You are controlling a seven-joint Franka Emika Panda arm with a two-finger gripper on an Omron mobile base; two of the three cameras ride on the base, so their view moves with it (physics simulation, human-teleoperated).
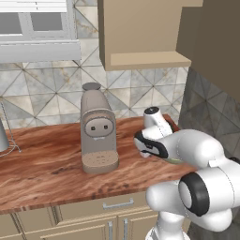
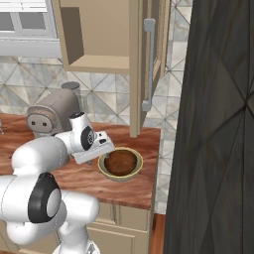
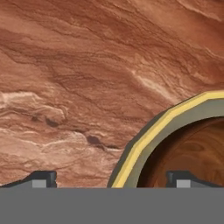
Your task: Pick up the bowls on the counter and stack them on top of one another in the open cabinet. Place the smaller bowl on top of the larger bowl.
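Tool (image 3: 109, 179) low, jaws astride larger bowl (image 3: 144, 140) rim

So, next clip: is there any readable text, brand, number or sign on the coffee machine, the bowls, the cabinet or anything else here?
None. The coffee machine has a plain front, with no lettering. The larger bowl, the smaller bowl sitting inside it, the cabinet and the counter bear no words, labels or numbers either.

Kitchen: wood counter (image 1: 47, 168), coffee machine (image 1: 97, 129), tiled wall, cabinet (image 1: 140, 33).
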